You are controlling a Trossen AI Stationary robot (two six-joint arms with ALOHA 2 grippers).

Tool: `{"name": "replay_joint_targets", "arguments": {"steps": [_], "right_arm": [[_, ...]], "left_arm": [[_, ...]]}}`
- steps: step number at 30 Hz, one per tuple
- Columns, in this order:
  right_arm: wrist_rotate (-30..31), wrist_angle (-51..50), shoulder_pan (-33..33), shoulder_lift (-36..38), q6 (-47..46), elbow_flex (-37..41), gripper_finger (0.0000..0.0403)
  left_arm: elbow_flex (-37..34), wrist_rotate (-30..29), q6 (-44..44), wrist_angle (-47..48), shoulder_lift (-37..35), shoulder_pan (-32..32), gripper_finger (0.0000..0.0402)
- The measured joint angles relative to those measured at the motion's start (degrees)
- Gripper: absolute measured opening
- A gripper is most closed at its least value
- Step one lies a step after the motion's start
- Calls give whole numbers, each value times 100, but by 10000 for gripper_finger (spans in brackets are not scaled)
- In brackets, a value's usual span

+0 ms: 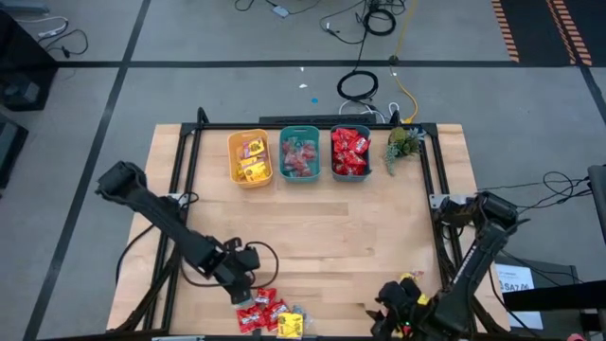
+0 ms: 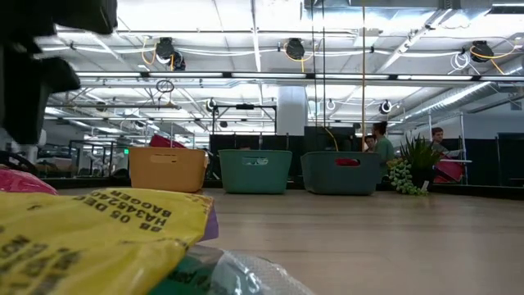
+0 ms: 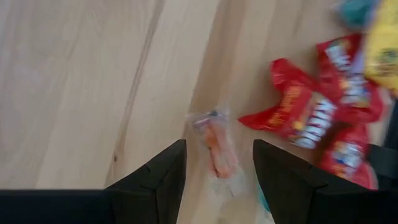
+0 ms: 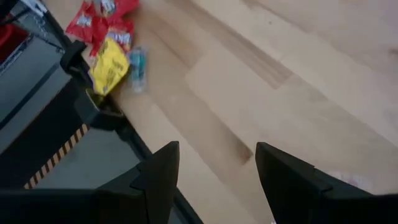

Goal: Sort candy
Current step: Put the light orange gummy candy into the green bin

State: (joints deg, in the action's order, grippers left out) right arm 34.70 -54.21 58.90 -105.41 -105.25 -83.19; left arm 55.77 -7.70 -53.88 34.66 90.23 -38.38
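Loose candy lies in a pile (image 1: 268, 313) at the table's near edge: red packets (image 3: 305, 115), a yellow packet (image 3: 382, 43), a teal-wrapped piece (image 3: 356, 9) and a clear pink-wrapped piece (image 3: 214, 146). My left gripper (image 1: 248, 284) is open just above the pile's left side. In its wrist view the left gripper (image 3: 217, 149) has one finger on either side of the pink piece, which lies flat on the wood. My right gripper (image 1: 393, 301) moves open over the near edge, right of the pile. The right gripper (image 4: 217, 149) has only bare wood between its fingers.
Three bins stand in a row at the far side: a yellow bin (image 1: 251, 158) with yellow packets, a teal bin (image 1: 300, 154) with small clear-wrapped pieces, and a bin of red packets (image 1: 350, 153). A small green plant (image 1: 405, 142) stands right of them. Bare wood lies between bins and pile. People show beyond the table.
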Motion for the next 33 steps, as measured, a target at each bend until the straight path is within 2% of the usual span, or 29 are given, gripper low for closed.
{"name": "replay_joint_targets", "arguments": {"steps": [10, 17, 21, 27, 33], "right_arm": [[3, 17, 288, 0, -16, 36, 203], [4, 17, 338, 0, 68, 38, 203], [3, -28, 349, 0, 100, 38, 203], [10, -234, 346, 0, 135, 38, 203], [11, -327, 346, 2, 135, 38, 203]], "left_arm": [[0, 85, -286, -98, 897, 49, 194], [24, 225, -314, -302, 1233, 54, 187], [22, 286, -429, -295, 1242, 54, 149], [26, 521, -429, -353, 1249, 66, 24], [318, 540, -386, 10, 1277, 110, 7]]}}
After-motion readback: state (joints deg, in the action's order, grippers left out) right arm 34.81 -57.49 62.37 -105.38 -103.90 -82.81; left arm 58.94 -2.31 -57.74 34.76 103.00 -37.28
